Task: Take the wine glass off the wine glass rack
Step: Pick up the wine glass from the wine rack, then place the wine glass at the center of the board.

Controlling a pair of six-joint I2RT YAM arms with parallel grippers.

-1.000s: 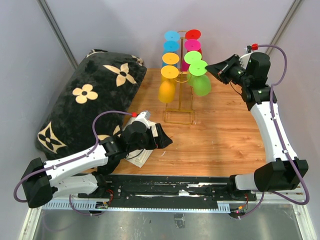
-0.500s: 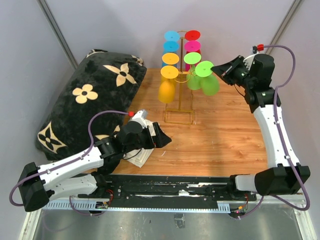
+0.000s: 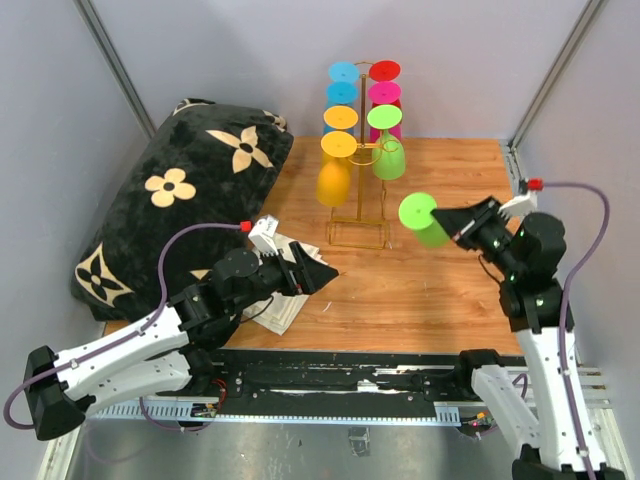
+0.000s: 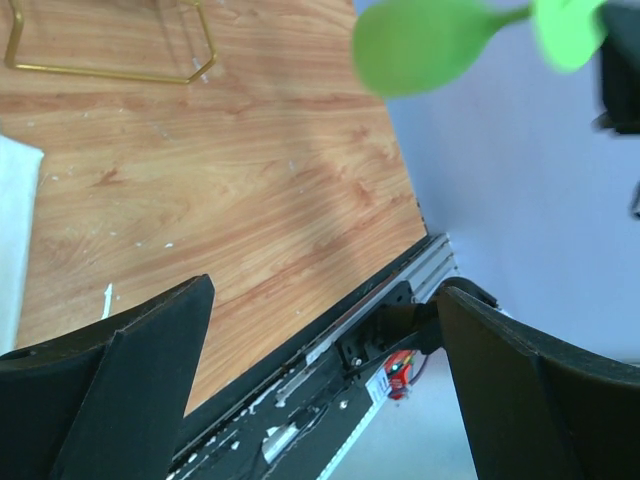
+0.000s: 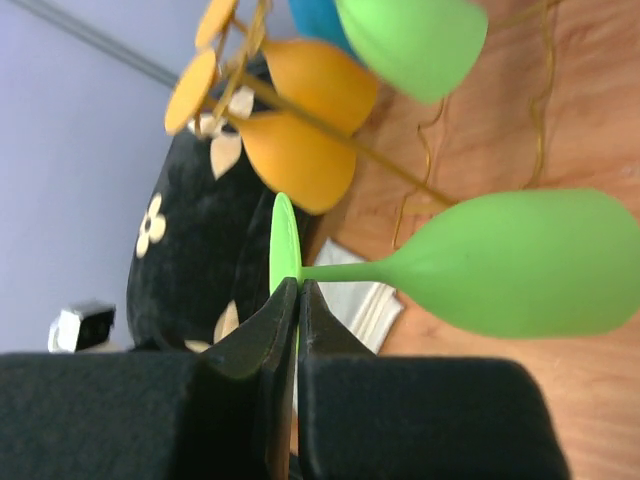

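Plainly off its perch: the green wine glass (image 3: 425, 222) sat pinched in the right gripper (image 3: 457, 222), whose jaws were clamped narrow on the edge of the foot. From overhead the foot disc faced up w/ the bowl beneath it, tilted. The right wrist view showed the stem running crosswise just beyond the two black fingers (image 5: 250, 345), w/ the bowl out to one side. The glass was apart from the wine glass rack (image 3: 358, 232), to the right of its rectangular wire base and over the wooden table (image 3: 420, 300).

On the rack's right side hung a second green glass (image 3: 390, 160), the nearest neighbour to the held one, not touching it. A yellow glass (image 3: 333, 182) hung on the left side, w/ blue, red, pink and orange feet stacked higher up the pole.

The left gripper (image 3: 322, 272) hovered near the front-left of the rack base, jaws spread wide w/ nothing btwn them; its own camera caught the held glass across the table. A white folded sheet (image 3: 278, 308) lay just beside it. A black pillow w/ cream flowers (image 3: 180, 190) filled the table's left side.
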